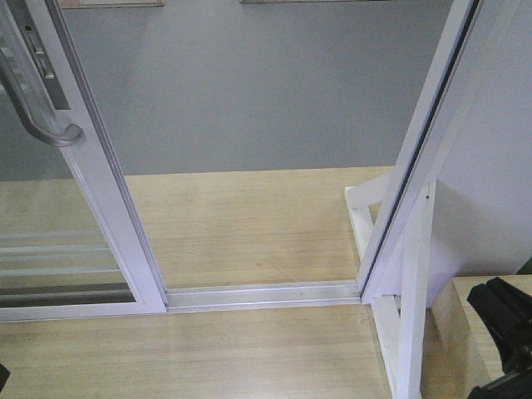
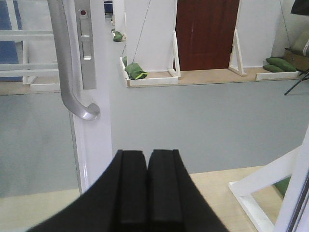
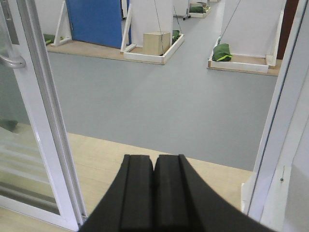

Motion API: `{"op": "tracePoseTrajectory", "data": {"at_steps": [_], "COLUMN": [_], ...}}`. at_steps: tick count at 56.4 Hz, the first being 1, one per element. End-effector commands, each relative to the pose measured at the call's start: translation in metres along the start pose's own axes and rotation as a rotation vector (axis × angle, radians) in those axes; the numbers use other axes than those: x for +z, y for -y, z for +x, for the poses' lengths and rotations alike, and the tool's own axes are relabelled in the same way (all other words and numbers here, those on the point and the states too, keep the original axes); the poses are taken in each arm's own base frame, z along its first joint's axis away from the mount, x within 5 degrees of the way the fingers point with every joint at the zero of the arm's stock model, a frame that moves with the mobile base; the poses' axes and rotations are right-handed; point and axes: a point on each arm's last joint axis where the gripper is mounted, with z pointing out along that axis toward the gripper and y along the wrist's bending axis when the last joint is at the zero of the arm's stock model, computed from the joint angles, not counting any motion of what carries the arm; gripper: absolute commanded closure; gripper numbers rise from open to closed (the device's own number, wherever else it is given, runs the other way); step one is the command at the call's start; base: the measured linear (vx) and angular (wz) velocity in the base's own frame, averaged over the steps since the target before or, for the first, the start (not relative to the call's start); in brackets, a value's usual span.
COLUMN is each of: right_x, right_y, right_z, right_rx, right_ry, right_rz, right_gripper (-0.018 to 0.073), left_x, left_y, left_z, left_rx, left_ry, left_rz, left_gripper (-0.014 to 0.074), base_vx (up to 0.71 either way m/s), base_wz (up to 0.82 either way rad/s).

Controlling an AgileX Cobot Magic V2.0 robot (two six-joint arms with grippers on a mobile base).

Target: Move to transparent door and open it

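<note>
We're parked square to the doorway. The transparent door, a tall white-framed clear-glass sliding panel (image 1: 58, 216), sits at the left edge of the front view with a wide gap between it and the white jamb (image 1: 416, 158) on the right, so we judge it mostly open already. Its curved silver-grey pull handle (image 2: 67, 67) is in the upper left of the left wrist view, beside a lock plate on the white stile.

Left tool (image 2: 147, 188): black pads pressed together, pinching nothing, low centre of its frame, apart from the handle. Right tool (image 3: 154, 193): also pressed together and empty, aimed through the gap.

Both probably held clear because the panel needs little more pushing.

Pale wood-grain floor (image 1: 208, 349) with an aluminium sliding track (image 1: 258, 295) across it. Beyond it is grey floor with white-framed mock walls, a blue panel, a dark red door and green bags.
</note>
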Motion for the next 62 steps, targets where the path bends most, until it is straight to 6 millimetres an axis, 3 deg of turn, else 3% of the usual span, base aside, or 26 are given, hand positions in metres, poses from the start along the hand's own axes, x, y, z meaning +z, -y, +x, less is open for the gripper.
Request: {"op": "tracePoseTrajectory", "data": {"at_steps": [1, 23, 62], "right_x": [-0.004, -0.008, -0.008], "right_y": [0.0, 0.013, 0.013], "right_z": [-0.006, -0.006, -0.006], "right_rx": [0.017, 0.045, 0.044], "right_ry": [0.109, 0.151, 0.151], "right_rz": [0.004, 0.222, 0.221], "right_gripper": [0.0565, 0.0565, 0.0565], "left_x": [-0.003, -0.003, -0.003], "left_y": [-0.001, -0.001, -0.001], "left_z": [-0.014, -0.015, -0.015], "left_rx": [-0.01, -0.01, -0.01], "left_ry": [0.114, 0.115, 0.115], "left_rz": [-0.013, -0.013, -0.013], "left_gripper": [0.0596, 0.0596, 0.0596], "base_vx": [0.0, 0.0, 0.0], "base_wz": [0.0, 0.0, 0.0]}}
